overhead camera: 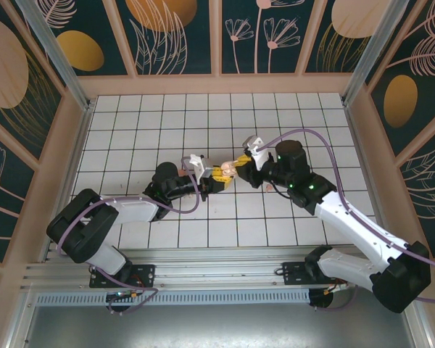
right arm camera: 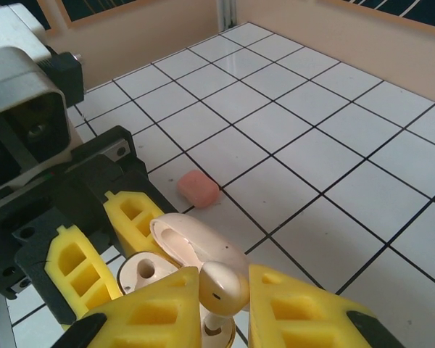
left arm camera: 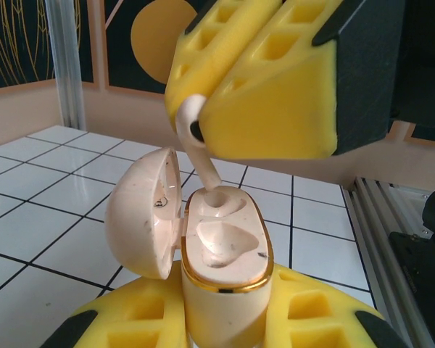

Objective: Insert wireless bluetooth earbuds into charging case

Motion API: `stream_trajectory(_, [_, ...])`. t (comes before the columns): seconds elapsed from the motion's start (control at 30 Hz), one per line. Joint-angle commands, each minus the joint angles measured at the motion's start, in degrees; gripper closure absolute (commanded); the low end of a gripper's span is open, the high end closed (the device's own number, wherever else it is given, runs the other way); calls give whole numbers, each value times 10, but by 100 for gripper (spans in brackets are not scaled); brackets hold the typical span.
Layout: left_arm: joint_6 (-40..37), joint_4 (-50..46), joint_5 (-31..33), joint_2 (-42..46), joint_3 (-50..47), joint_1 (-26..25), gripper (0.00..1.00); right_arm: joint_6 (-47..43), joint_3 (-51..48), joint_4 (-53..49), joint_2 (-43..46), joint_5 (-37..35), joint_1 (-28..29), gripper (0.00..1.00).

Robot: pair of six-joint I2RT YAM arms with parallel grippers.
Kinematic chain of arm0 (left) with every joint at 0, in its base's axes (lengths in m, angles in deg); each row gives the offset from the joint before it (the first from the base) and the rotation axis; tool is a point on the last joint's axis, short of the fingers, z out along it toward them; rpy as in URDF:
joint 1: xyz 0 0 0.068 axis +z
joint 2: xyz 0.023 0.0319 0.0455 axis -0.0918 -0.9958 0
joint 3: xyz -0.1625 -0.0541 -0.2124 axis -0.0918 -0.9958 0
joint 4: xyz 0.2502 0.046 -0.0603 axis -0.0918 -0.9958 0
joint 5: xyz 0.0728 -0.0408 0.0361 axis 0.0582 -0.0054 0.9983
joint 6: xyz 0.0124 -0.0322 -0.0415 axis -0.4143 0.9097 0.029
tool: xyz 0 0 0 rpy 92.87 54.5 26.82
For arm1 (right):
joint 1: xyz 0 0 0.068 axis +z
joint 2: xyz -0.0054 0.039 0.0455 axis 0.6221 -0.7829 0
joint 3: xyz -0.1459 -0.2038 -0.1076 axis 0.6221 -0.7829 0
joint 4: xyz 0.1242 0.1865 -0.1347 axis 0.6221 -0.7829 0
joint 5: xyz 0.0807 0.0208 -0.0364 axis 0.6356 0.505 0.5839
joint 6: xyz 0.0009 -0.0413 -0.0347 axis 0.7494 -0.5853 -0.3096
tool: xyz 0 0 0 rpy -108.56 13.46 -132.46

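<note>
Now | left gripper (left arm camera: 225,322) clamps open case (left arm camera: 223,243), mid-table (overhead camera: 275,116) | right gripper (right arm camera: 223,312) pinches beige earbud (left arm camera: 203,163) by its head, stem tip at a socket | judged light, slick, rigid: hold the head gently

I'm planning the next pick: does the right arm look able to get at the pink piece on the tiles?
Probably not yet: the pink piece lies close on bare tile, but the right gripper is shut on a beige bud at the case.
</note>
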Motion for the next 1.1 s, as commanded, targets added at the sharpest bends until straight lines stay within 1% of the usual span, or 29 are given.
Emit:
stream_trajectory(0.0, [13, 38, 7, 18, 12, -2, 85, -11, -9, 2, -5, 7, 6, 81])
stream_trajectory(0.3, [11, 39, 11, 25, 13, -2, 85, -25, -8, -15, -9, -6, 14, 81])
stream_trajectory(0.63, [-8, 22, 16, 30, 15, -2, 85, -65, -4, -59, -11, -70, 38, 81])
stream_trajectory(0.7, [-9, 19, 15, 30, 16, -1, 85, -71, -4, -62, -10, -66, 40, 81])
stream_trajectory(0.9, [-15, 14, 14, 30, 16, -2, 85, -79, -8, -59, -7, -11, 40, 77])
stream_trajectory(1.07, [-15, 17, 13, 30, 13, -1, 85, -79, -7, -61, -7, -3, 40, 76])
